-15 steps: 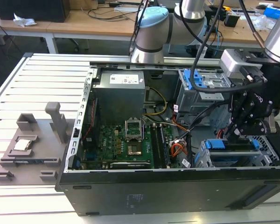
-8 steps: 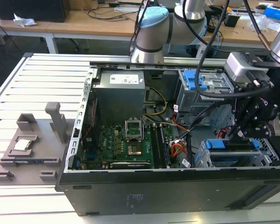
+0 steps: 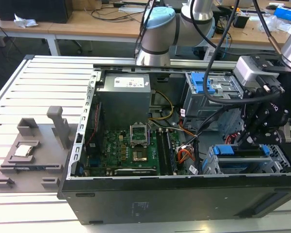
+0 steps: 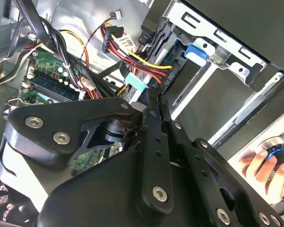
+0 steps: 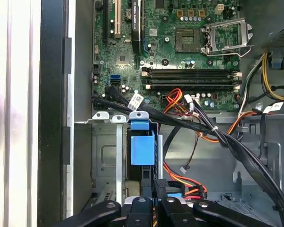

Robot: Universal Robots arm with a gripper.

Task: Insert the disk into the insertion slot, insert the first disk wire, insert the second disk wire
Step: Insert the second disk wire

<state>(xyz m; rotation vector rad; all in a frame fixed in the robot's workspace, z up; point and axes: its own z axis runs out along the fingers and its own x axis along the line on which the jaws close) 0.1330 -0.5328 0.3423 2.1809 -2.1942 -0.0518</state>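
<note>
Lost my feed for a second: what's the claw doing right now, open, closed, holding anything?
Claw: closed, fingers together at the rear of the disk in the insertion slot. Whether it pinches a plug cannot be told.

disk (image 3: 242, 153) seemingly in insertion slot (image 3: 211, 167)

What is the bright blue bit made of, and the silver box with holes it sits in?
The bright blue carrier piece looks like moulded plastic: solid colour, smooth, slightly matte, with rounded edges. The silver perforated drive cage around it looks like thin bare sheet metal, probably steel: a grey shine, punched holes and folded edges. The black tool is nearby.
</note>
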